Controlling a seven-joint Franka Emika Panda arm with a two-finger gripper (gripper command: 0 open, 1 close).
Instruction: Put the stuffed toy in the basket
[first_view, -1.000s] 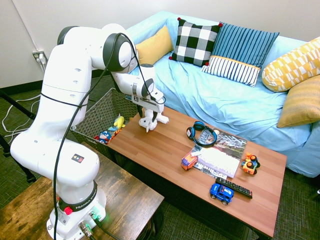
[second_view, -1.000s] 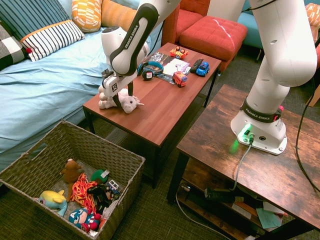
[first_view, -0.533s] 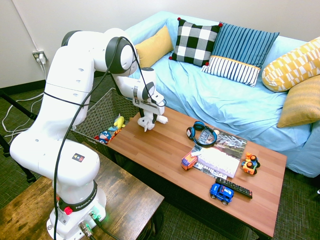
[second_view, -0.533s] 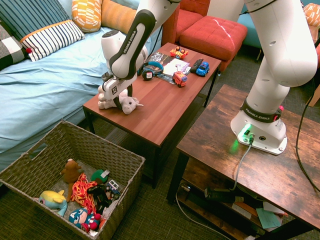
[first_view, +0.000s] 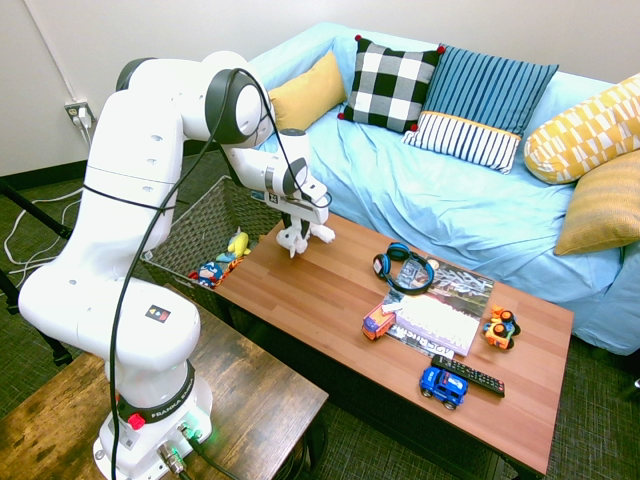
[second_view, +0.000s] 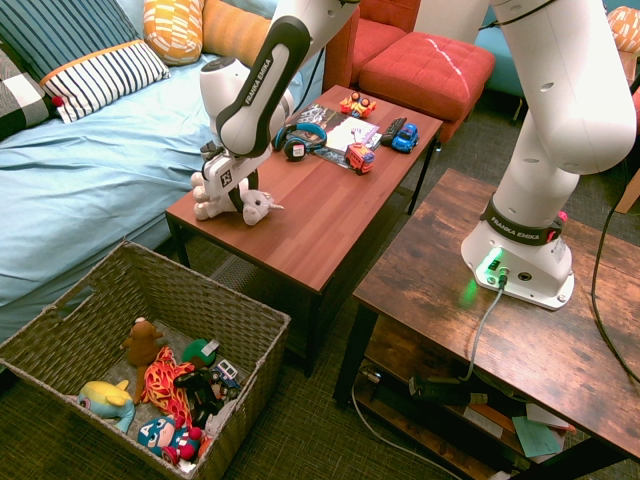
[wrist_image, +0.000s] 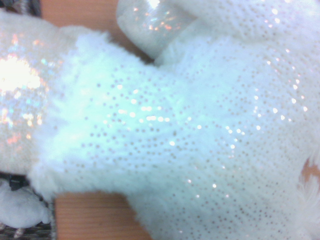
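Note:
The white stuffed toy (first_view: 299, 238) (second_view: 246, 205) rests at the sofa-side end of the wooden coffee table (first_view: 330, 300) (second_view: 310, 225), near the corner closest to the basket. My gripper (first_view: 293, 229) (second_view: 231, 193) comes straight down onto its body, and the fingers press into the plush from both sides. White sparkly fur (wrist_image: 190, 135) fills the wrist view, with table wood at its edges. The woven basket (first_view: 200, 215) (second_view: 255, 375) stands on the floor just past that table end, below the tabletop.
The basket holds a yellow plush (second_view: 105, 398), a brown plush (second_view: 142, 342) and a blue-and-red figure (second_view: 165, 437). On the table lie headphones (first_view: 404, 268), a magazine (first_view: 440, 305), toy cars (first_view: 443, 385) and a remote (first_view: 472, 375). The blue sofa (first_view: 450, 200) runs along the table.
The fingers have closed in from wide open onto the stuffed toy, and the toy looks squeezed narrower. The arm has barely shifted.

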